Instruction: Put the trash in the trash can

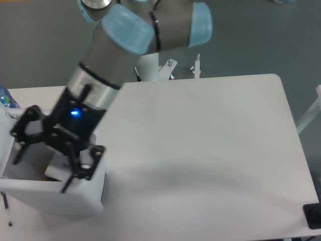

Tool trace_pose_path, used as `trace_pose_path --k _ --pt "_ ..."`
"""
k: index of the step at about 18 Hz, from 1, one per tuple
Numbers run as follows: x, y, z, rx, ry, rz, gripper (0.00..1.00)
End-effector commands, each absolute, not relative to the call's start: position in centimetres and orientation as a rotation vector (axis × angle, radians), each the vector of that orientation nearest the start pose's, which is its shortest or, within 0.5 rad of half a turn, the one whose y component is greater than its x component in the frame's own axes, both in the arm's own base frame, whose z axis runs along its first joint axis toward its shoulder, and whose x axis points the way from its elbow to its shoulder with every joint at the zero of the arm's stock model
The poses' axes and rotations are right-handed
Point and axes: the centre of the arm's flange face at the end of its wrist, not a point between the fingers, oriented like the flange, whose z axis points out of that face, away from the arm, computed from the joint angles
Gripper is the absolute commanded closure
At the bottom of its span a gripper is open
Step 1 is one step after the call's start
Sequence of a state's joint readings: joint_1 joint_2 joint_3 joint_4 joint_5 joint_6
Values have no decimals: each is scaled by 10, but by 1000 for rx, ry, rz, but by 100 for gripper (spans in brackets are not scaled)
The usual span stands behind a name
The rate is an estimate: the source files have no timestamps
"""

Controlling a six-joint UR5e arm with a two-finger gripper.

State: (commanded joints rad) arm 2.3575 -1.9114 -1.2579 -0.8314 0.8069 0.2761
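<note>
Trash can (55, 198) sits at the near left corner of the white bench (210, 150), its top open and its inside in shadow; something pale with an orange edge shows inside, too dim to identify. The tool (40, 168) hangs over the opening with its black fingers (80, 170) spread apart, nothing between them. A blue light glows on its wrist. A blue bottle (6, 98) peeks in at the left edge, behind the can.

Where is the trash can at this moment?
The trash can stands at the lower left of the camera view, on the left end of the table, directly under the open gripper.
</note>
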Motion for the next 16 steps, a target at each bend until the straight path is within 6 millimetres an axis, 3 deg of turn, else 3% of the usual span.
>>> trace_pose_path --k 6,16 --pt "-395 559 566 -2132 -324 -246 0" --pt "-457 511 564 -2119 -398 -152 0"
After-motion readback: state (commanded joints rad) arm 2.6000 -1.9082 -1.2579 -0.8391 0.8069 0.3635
